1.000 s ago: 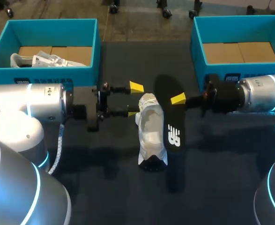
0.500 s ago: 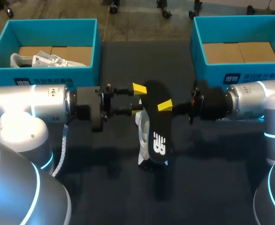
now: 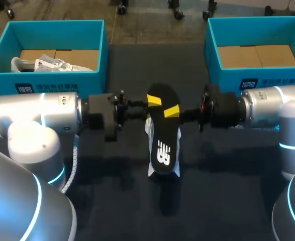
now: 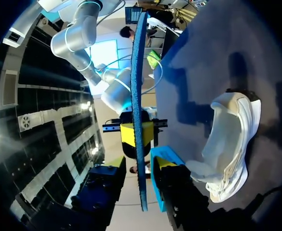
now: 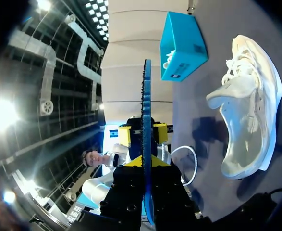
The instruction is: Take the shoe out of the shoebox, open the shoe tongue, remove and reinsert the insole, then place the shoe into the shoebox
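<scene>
Two steps look done from where I sit: the shoe (image 3: 149, 129) is out on the surface (image 3: 127, 201), opening upward between the arms, and the insole (image 3: 163, 135) is out of it. The shoe's mouth gapes wide in both wrist views, so I judge the tongue opened too.

My right claw (image 3: 171, 111) is clamped on the black insole near one end and holds it flat just above the shoe, lined up along its length. My left claw (image 3: 152, 103) is partly open and closing, one yellow tip above the insole and one below, touching neither face as far as I can tell.

Left to do, by my reading: feed the insole back in and seat it, then lift the shoe into a shoebox. The right shoebox (image 3: 213, 50) shows only a cardboard floor. The left shoebox (image 3: 57, 78) already holds a second shoe (image 3: 41, 64).
</scene>
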### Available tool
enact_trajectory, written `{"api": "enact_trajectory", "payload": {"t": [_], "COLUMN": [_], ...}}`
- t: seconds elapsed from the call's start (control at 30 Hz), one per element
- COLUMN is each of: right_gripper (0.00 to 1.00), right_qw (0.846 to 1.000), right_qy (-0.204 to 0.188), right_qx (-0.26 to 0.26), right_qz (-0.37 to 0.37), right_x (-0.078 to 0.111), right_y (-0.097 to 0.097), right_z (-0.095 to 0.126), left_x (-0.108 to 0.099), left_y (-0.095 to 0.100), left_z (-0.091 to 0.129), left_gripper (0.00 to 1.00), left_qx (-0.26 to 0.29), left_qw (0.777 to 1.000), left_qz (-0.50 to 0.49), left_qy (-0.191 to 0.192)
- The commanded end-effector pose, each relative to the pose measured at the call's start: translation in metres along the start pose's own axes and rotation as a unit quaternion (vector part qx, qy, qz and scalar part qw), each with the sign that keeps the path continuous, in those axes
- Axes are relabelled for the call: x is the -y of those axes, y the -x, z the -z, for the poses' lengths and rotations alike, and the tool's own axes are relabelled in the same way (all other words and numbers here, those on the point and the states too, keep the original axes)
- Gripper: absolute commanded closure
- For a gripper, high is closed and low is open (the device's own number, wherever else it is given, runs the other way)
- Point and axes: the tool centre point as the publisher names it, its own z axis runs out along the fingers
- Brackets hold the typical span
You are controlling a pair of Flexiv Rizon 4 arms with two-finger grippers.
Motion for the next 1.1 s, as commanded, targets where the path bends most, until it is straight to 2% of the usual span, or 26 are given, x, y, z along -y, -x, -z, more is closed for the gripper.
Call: {"api": "enact_trajectory", "payload": {"t": [0.03, 0.23, 0.33, 0.43, 0.67, 0.7, 0.73, 0.87, 0.93, 1.1], "right_gripper": [1.00, 1.00, 1.00, 1.00, 1.00, 0.71, 0.00, 0.00, 0.00, 0.00], "right_qw": [1.000, 1.000, 1.000, 1.000, 1.000, 1.000, 1.000, 1.000, 0.998, 0.987], "right_qy": [-0.002, -0.006, -0.007, -0.008, -0.001, 0.002, 0.008, 0.025, 0.042, 0.056], "right_qx": [0.000, -0.001, -0.002, -0.003, -0.003, 0.000, 0.004, 0.015, 0.044, 0.139], "right_qz": [0.000, 0.003, 0.003, 0.004, 0.007, 0.008, 0.009, 0.008, 0.022, 0.058], "right_x": [-0.001, -0.002, -0.002, -0.002, 0.004, 0.006, 0.008, 0.015, 0.020, 0.023], "right_y": [0.001, 0.001, 0.001, 0.001, 0.003, 0.003, 0.003, 0.004, 0.005, 0.008], "right_z": [-0.002, -0.003, -0.003, -0.003, -0.002, -0.001, 0.001, 0.010, 0.019, 0.034], "left_x": [0.002, 0.004, 0.004, 0.004, 0.005, 0.005, 0.006, 0.008, 0.011, 0.018], "left_y": [-0.001, -0.002, -0.004, -0.006, -0.009, -0.010, -0.010, -0.012, -0.014, -0.012], "left_z": [-0.007, -0.012, -0.012, -0.012, -0.010, -0.009, -0.009, -0.008, -0.005, 0.002], "left_gripper": [0.68, 0.74, 0.84, 1.00, 1.00, 1.00, 1.00, 1.00, 1.00, 1.00], "left_qx": [0.002, 0.005, 0.006, 0.005, 0.001, 0.000, -0.001, -0.006, -0.008, -0.021], "left_qw": [1.000, 1.000, 1.000, 1.000, 1.000, 1.000, 1.000, 0.999, 0.999, 0.997], "left_qz": [-0.001, 0.002, 0.002, 0.003, 0.009, 0.010, 0.016, 0.030, 0.043, 0.070], "left_qy": [0.006, 0.011, 0.013, 0.017, 0.018, 0.017, 0.014, 0.009, 0.007, -0.002]}}
